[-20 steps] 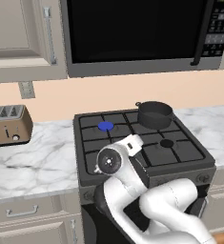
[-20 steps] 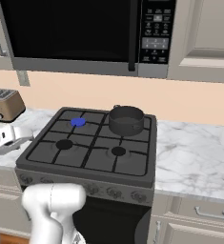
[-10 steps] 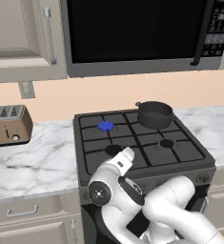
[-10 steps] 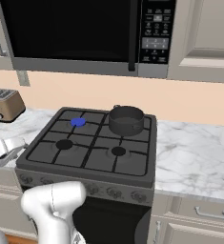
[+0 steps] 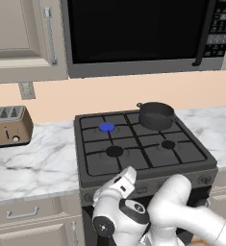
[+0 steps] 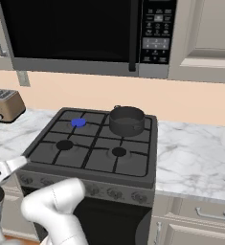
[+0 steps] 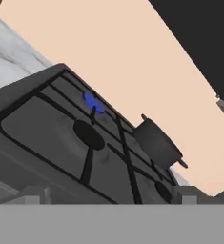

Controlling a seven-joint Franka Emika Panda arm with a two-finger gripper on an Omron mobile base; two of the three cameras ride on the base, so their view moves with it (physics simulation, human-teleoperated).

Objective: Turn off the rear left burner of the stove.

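Note:
The stove (image 5: pixel 148 168) is a dark grey four-burner range with black grates. Its rear left burner (image 5: pixel 106 127) shows a bright blue disc, also seen as the burner (image 6: pixel 78 122) and, tilted, the burner (image 7: pixel 93 102). Small round knobs (image 6: pixel 115 193) line the stove's front panel. My gripper (image 5: pixel 124 180) hangs low at the front left corner of the stove, just below the cooktop's edge and level with the knob row. In the hand view its two fingertips (image 7: pixel 35 195) stand far apart, so the gripper (image 7: pixel 109 196) is open and holds nothing.
A dark pot (image 5: pixel 156 115) sits on the rear right burner. A toaster (image 5: pixel 6 126) stands on the marble counter (image 5: pixel 35 168) to the left. The black microwave (image 5: pixel 133 33) hangs above the stove. My white arm (image 5: pixel 182 211) crosses the oven front.
My hand has dropped from above the cooktop's front left edge down in front of the stove's front panel. The stove, the pot and the blue burner have not changed.

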